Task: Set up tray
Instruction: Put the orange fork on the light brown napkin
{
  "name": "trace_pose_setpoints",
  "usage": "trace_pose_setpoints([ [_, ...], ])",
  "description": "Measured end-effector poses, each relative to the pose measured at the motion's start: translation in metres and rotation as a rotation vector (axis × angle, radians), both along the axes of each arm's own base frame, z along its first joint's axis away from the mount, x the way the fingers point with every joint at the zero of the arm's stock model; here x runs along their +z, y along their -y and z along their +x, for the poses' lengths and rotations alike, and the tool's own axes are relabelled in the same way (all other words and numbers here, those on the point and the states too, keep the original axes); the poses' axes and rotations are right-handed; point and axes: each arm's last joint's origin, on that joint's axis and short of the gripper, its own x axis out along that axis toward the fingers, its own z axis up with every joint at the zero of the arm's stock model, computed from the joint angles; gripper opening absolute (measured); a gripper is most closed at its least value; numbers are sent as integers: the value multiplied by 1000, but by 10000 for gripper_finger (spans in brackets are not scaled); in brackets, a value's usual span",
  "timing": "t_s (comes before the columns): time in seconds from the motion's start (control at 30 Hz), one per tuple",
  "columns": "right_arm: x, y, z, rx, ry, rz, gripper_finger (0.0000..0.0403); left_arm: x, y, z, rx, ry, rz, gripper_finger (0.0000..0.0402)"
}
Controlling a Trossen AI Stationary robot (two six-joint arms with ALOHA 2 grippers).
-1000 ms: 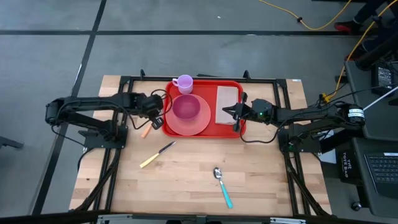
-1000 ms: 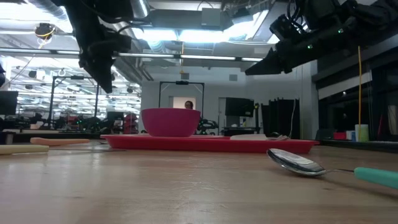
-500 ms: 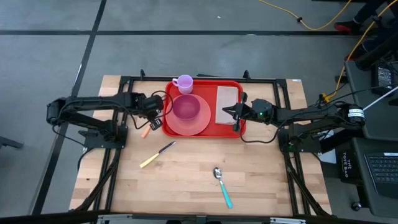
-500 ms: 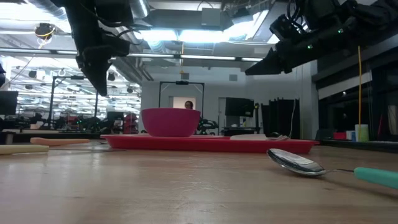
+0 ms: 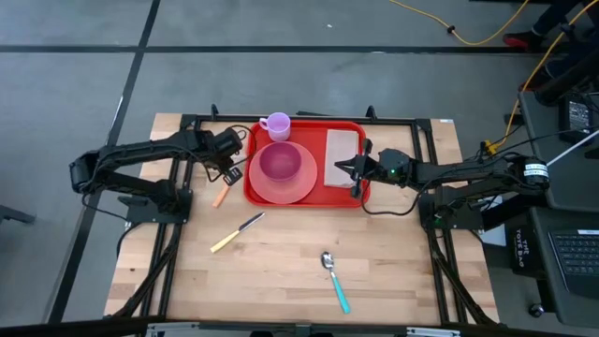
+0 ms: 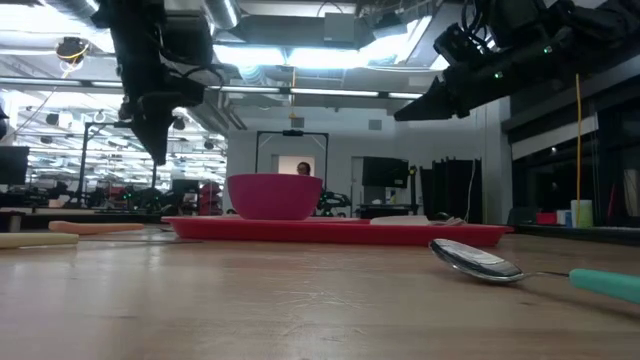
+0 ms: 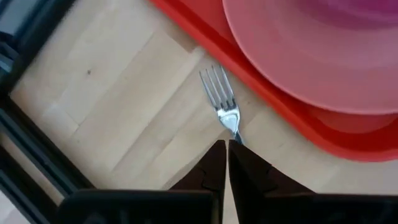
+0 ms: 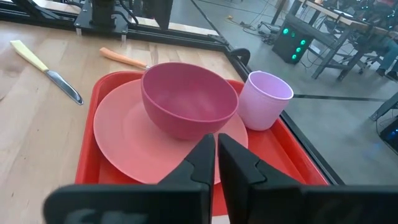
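high view: bright red tray (image 5: 349, 190)

Glossy red plastic tray (image 5: 305, 128); smooth matt pink plate (image 7: 323, 56); shiny metal fork (image 7: 221, 102); pale, lightly grained wooden bench (image 5: 281, 262).

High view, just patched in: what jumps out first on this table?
The bright red tray at the far middle of the table, carrying a pink plate with a magenta bowl on it, a lilac cup and a napkin. An orange-handled fork lies just off its left edge below the left gripper; a knife and spoon lie nearer.
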Motion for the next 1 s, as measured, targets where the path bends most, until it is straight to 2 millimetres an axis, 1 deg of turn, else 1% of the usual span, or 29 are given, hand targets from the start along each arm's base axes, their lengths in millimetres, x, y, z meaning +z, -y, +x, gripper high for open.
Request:
trace_pose_setpoints([
  [0.13,0,0,0,0,0,0,26,-4,-3,-2,-20,-16,-1,40],
  [0.33,0,0,0,0,0,-1,26,-1,-14,2,-53,56,44,90],
  [0.4,0,0,0,0,0,-1,26,0,-17,3,-49,82,52,106],
  [0.57,0,0,0,0,1,-1,26,0,-20,1,-22,85,51,138],
  [0.67,0,0,0,0,1,-1,26,-1,-20,1,9,88,39,148],
  [0.77,0,0,0,0,1,0,26,-7,-21,4,34,65,14,152],
  [1.0,0,0,0,0,1,0,26,-28,-26,13,47,-31,-66,150],
])
